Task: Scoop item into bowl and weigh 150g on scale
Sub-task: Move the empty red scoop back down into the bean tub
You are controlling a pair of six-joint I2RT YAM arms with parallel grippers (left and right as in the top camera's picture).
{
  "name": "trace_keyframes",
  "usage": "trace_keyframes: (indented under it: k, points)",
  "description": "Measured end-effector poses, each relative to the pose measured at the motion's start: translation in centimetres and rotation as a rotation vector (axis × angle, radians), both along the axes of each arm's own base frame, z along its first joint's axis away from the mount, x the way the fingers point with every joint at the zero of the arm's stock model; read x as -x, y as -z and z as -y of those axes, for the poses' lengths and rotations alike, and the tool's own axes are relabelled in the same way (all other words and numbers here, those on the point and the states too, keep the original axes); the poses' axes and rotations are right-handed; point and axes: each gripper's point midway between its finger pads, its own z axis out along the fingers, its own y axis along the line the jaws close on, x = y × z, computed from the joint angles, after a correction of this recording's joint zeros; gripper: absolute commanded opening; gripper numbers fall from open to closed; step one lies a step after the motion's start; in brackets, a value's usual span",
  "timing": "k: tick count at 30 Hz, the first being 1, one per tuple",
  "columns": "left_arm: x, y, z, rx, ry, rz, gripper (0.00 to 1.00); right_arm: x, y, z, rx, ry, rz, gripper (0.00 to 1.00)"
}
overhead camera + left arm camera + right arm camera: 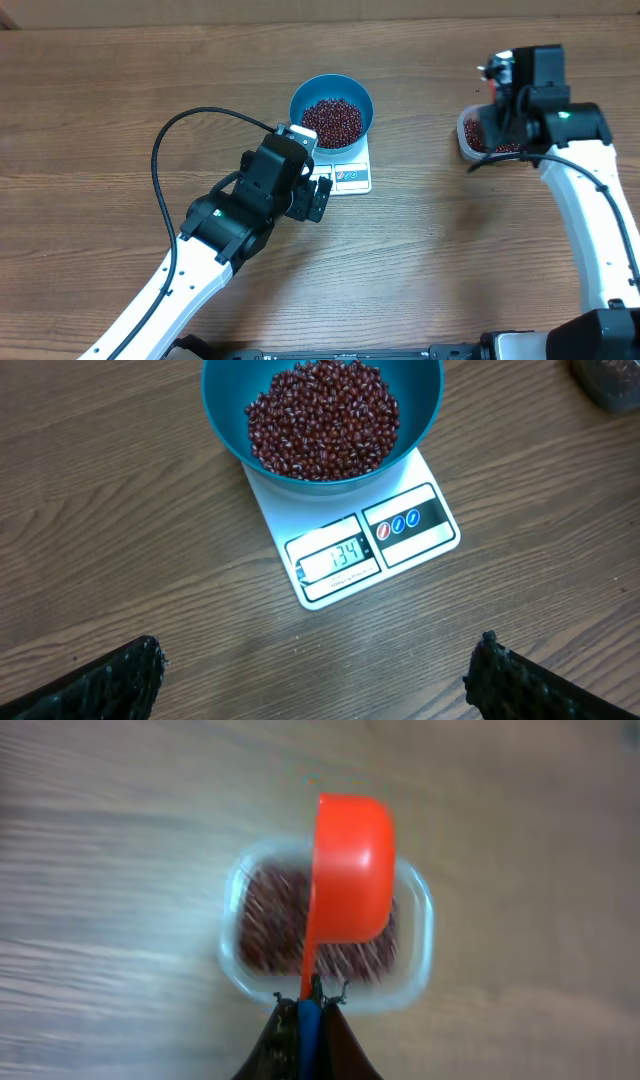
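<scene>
The blue bowl [300, 100] [225, 405] stands on the white scale [352, 178] [415, 525], heaped with dark red beans [332, 120] [325, 420]. The scale's display shows 134. My left gripper [318, 196] [318, 655] hovers just in front of the scale, open wide, with only bare wood between its fingers. My right gripper [308, 998] is shut on the thin handle of an orange scoop [350, 865]. The scoop's cup hangs over a clear tub [228, 935] [464, 135] holding more beans [270, 920]. The inside of the cup is hidden.
The clear tub sits at the right of the wooden table, well apart from the scale. A black cable [170, 140] loops from the left arm over the table's left half. Bare wood lies between scale and tub.
</scene>
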Motion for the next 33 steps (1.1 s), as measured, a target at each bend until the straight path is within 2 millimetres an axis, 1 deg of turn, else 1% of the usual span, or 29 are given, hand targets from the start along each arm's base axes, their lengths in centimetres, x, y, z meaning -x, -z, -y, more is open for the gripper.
trace_keyframes:
  k: [4,8,11,15,23,26,29,33]
  points:
    - [0.0,0.0,0.0,0.0,0.0,0.0,1.0,1.4,0.6,2.6,-0.027,0.1,-0.044,0.04]
    - [0.0,0.0,0.0,0.0,0.0,0.0,1.0,1.7,1.0,3.6,-0.062,0.139,-0.053,0.04]
    - [0.0,0.0,0.0,0.0,0.0,0.0,1.0,1.4,1.9,3.4,-0.085,0.138,-0.073,0.04]
    - [0.0,0.0,0.0,0.0,0.0,0.0,1.0,1.1,3.6,3.1,-0.105,0.135,-0.118,0.04]
    - [0.0,0.0,0.0,0.0,0.0,0.0,1.0,0.8,8.2,3.1,-0.115,0.143,-0.244,0.04]
    - [0.0,0.0,0.0,0.0,0.0,0.0,1.0,0.7,9.5,2.9,-0.127,0.14,-0.279,0.04]
    - [0.0,0.0,0.0,0.0,0.0,0.0,1.0,0.7,9.9,2.2,-0.163,0.125,-0.288,0.04]
    - [0.0,0.0,0.0,0.0,0.0,0.0,0.99,0.6,10.0,0.9,-0.237,0.098,-0.288,0.04]
